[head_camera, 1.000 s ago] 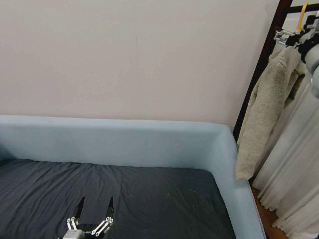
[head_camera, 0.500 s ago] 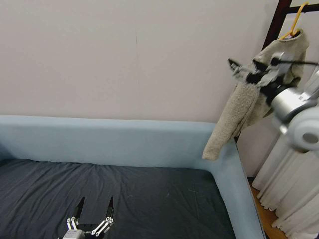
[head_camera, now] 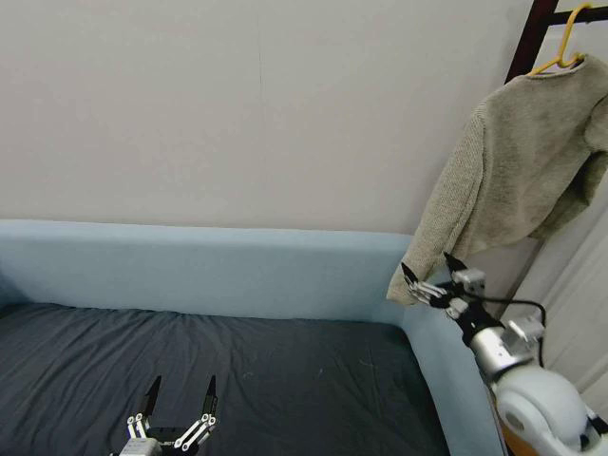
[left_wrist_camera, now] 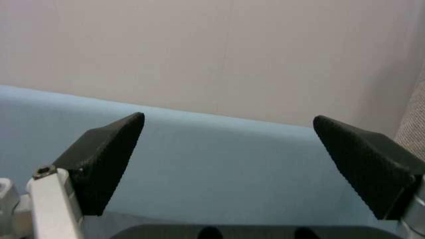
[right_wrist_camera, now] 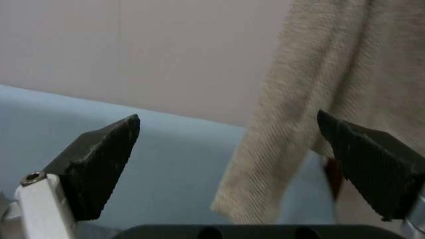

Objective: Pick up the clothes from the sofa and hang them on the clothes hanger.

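Observation:
A beige knitted sweater (head_camera: 518,180) hangs on a yellow hanger (head_camera: 562,38) from a dark wooden rack (head_camera: 528,38) at the upper right, one sleeve dangling over the sofa's right arm. The right wrist view faces that sleeve (right_wrist_camera: 279,149). My right gripper (head_camera: 427,277) is open and empty, low beside the sleeve's end, above the sofa's right corner. My left gripper (head_camera: 180,391) is open and empty, well above the dark seat cushion (head_camera: 247,380) near the bottom edge of the head view. Its wide-spread fingers (left_wrist_camera: 109,159) face the sofa back in the left wrist view.
The light blue sofa (head_camera: 218,271) runs along a plain pale wall (head_camera: 237,104). White curtains (head_camera: 579,313) hang at the far right behind the rack. The seat cushion bears nothing.
My right gripper let go of the sweater and dropped from the rack down to the sofa's right arm. The sweater now hangs freely on the hanger. The left arm has not moved.

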Robot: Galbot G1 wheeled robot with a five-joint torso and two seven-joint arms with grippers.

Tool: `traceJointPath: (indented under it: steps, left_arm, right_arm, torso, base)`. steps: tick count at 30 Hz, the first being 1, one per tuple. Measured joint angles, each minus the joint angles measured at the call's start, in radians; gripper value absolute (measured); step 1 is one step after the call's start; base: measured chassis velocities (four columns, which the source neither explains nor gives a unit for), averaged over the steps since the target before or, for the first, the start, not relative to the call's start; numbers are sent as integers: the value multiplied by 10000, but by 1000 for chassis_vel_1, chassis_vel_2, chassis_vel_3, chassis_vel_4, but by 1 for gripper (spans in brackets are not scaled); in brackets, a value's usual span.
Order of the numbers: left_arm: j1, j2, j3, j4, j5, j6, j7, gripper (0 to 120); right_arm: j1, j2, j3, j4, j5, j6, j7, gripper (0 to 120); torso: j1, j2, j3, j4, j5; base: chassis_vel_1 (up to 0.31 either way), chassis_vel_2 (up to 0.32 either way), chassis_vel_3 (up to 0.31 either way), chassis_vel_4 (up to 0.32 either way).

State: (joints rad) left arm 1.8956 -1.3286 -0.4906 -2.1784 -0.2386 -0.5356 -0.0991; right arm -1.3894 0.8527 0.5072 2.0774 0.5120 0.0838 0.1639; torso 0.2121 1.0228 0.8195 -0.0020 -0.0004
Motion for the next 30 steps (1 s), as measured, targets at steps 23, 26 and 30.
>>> traceJointPath:
  steps: [23, 26, 30]
  left_arm:
    - [0, -1, 2, -1, 0, -1, 2, 100]
    - [0, -1, 3, 0, 0, -1, 1, 100]
    - [0, -1, 3, 0, 0, -1, 1, 100]
  right_arm:
    - [-5058, 3194, 2457, 1016, -2390, 2768, -389, 100]
    - [-5042, 3253, 2439, 1114, -2379, 2633, -390, 100]
    - [-4999, 3261, 2414, 1133, -2343, 2550, -389, 100]
  torso:
    - [-1, 1, 1, 8, -4]
    - [-1, 1, 0, 9, -6]
    - [-1, 0, 1, 8, -5]
  base:
    - [0, 0, 0, 0]
    - [0, 0, 0, 0]
    - [0, 0, 0, 0]
